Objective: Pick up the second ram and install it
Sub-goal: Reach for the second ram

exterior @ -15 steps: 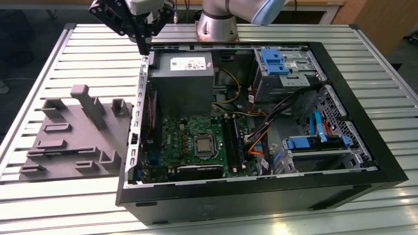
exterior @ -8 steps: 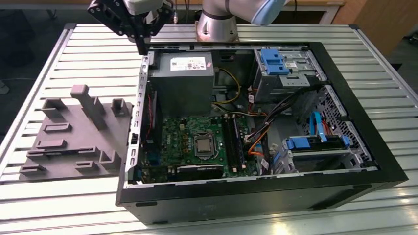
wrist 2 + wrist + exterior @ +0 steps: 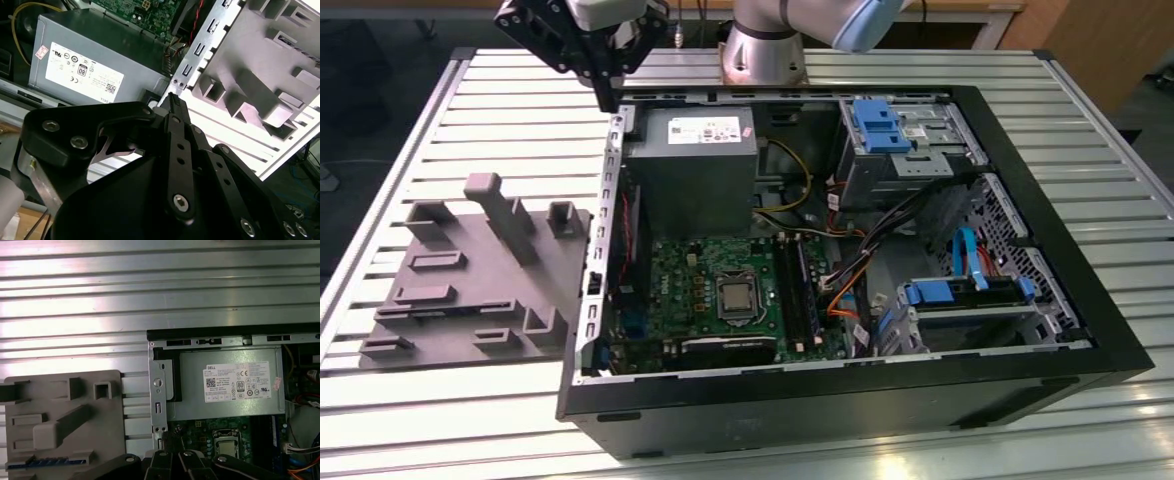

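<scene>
The gripper [image 3: 607, 100] hangs by a corner of the computer case [image 3: 854, 390], jaws closed on nothing, while the second ram [image 3: 47, 460] seems to sit edge-on in a slot of the grey tray [image 3: 107, 432] — a skewed pinch could jam it there.

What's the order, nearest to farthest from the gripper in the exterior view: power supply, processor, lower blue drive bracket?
1. Power supply, right beside the gripper.
2. Processor, near the view's centre.
3. Lower blue drive bracket, at the exterior view's right.
</scene>
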Motion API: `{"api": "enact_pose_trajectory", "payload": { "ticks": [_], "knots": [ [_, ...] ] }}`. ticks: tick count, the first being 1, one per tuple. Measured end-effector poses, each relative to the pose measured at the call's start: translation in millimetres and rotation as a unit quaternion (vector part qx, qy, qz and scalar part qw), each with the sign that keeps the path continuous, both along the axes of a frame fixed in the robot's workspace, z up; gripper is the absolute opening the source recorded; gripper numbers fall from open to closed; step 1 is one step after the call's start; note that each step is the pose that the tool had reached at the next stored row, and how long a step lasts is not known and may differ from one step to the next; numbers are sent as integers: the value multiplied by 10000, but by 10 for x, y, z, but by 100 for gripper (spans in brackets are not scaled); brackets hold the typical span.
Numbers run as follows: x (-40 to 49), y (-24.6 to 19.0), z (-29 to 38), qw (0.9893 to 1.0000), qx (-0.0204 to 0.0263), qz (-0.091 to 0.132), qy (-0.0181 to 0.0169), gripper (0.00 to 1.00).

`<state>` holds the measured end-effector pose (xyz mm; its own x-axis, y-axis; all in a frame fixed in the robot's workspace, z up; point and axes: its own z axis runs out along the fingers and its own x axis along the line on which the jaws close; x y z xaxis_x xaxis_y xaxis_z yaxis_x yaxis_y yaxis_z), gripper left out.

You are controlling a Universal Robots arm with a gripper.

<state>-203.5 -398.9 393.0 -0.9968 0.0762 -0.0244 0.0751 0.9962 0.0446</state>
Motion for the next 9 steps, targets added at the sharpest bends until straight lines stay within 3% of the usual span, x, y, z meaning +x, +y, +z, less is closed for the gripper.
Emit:
{"api": "enact_pose_trajectory", "payload": {
  "ticks": [9],
  "knots": [
    [-35,0,0,10000,0,0,0,11]
  ]
}}
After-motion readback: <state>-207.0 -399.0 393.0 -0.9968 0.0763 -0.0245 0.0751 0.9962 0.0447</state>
